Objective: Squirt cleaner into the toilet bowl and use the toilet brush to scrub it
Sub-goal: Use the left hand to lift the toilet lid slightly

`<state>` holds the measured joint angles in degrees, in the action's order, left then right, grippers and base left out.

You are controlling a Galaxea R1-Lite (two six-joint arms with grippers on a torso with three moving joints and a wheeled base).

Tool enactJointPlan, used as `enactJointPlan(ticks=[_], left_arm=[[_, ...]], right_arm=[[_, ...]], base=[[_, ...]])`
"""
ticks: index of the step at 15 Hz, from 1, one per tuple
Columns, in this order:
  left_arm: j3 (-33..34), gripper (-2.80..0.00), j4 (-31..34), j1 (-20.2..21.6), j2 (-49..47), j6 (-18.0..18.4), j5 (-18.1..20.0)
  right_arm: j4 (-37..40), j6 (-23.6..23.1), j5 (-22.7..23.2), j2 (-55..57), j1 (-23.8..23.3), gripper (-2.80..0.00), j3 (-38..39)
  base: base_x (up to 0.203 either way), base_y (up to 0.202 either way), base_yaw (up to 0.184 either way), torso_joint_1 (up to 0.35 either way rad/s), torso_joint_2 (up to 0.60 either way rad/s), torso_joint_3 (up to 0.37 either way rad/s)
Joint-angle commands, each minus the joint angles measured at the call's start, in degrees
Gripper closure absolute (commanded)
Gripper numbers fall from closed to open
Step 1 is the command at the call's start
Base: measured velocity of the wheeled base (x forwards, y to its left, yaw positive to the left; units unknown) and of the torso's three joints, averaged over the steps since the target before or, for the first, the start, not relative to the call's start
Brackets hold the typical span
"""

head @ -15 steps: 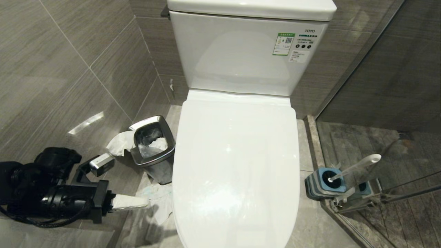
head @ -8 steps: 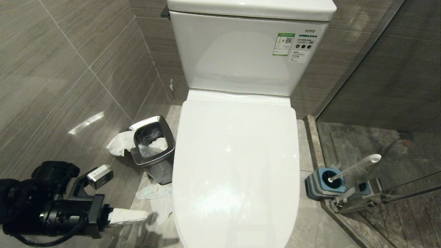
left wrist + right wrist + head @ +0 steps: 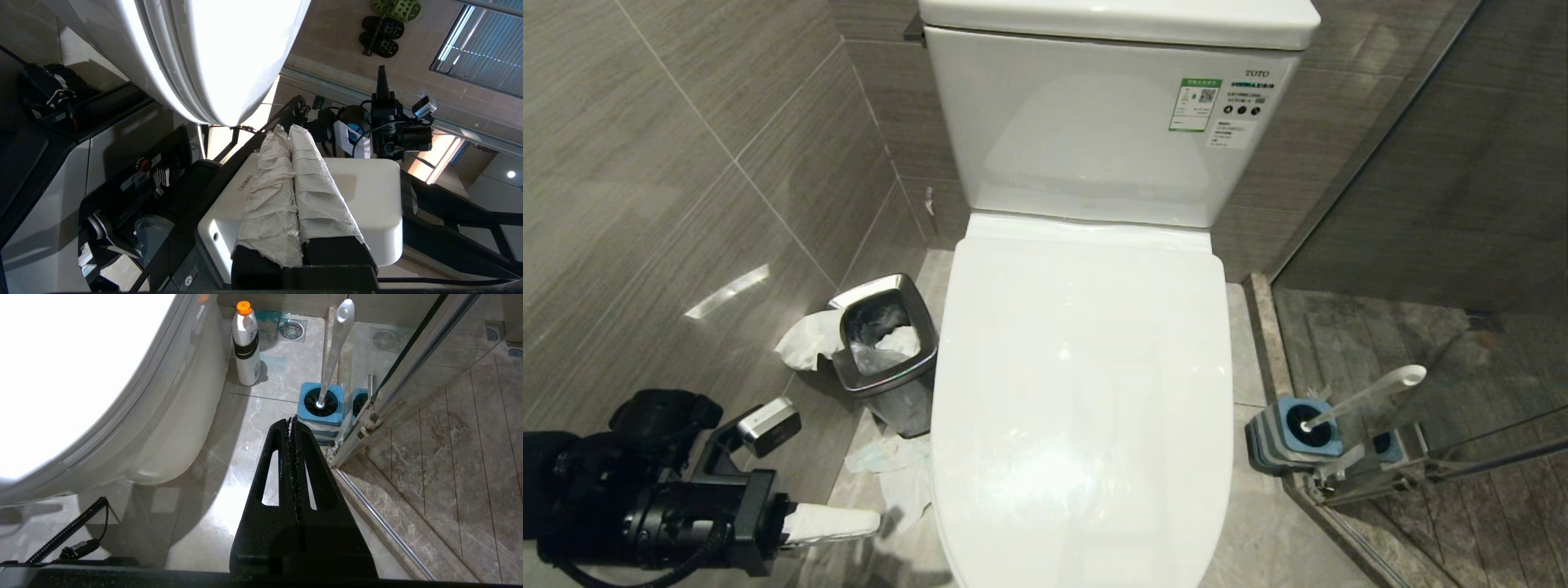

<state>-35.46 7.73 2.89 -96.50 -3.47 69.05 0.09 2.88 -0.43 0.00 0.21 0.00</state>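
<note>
The toilet's white lid is down, so the inside of the toilet bowl is hidden; its outer wall shows in the right wrist view. My left gripper, its fingers wrapped in white paper, is shut on nothing low beside the lid's front left edge, tips pointing at it. The toilet brush leans in its blue holder on the floor at the right. My right gripper is shut and empty, just short of that holder. A white cleaner bottle with an orange cap stands by the toilet's base.
A square steel waste bin stands left of the toilet, with crumpled paper beside it and more on the floor. A tiled wall closes the left; a glass shower partition and its rail close the right. The cistern is behind.
My left arm has sunk lower beside the toilet, its paper-wrapped fingers still shut and pointing at the lid's edge. The right gripper, brush and lid have not moved.
</note>
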Motion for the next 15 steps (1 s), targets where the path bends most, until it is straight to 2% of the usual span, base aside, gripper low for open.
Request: enactJointPlan(ticks=[1,6,7,9,13,14,15], left_arm=[[0.31,0.00,-0.17,0.01,-0.18,0.05,0.39],[0.48,0.00,-0.17,0.01,-0.88,0.48,1.53],[0.63,0.00,-0.17,-0.22,-0.97,0.95,1.60],[1.59,0.00,-0.12,-0.38,-0.97,4.87,1.70],[2.31,0.00,-0.17,-0.43,-0.97,5.14,2.06],[2.70,-2.80,-0.17,-0.43,-0.97,5.14,2.07],[2.94,-2.80,-0.17,-0.52,-0.95,5.14,2.35]], right_arm=[[0.00,0.02,-0.01,0.09,0.01,0.00,0.00],[0.00,0.02,-0.01,0.09,-0.01,0.00,0.00],[0.00,0.02,-0.01,0.09,-0.01,0.00,0.00],[0.00,0.02,-0.01,0.09,-0.03,0.00,0.00],[0.00,0.02,-0.01,0.09,0.05,0.00,0.00],[0.00,0.02,-0.01,0.09,0.04,0.00,0.00],[0.00,0.02,-0.01,0.09,-0.01,0.00,0.00]], base=[[0.000,0.000,0.000,0.000,0.00,0.000],[0.000,0.000,0.000,0.000,0.00,0.000],[0.000,0.000,0.000,0.000,0.00,0.000],[0.000,0.000,0.000,0.000,0.00,0.000],[0.000,0.000,0.000,0.000,0.00,0.000],[0.000,0.000,0.000,0.000,0.00,0.000],[0.000,0.000,0.000,0.000,0.00,0.000]])
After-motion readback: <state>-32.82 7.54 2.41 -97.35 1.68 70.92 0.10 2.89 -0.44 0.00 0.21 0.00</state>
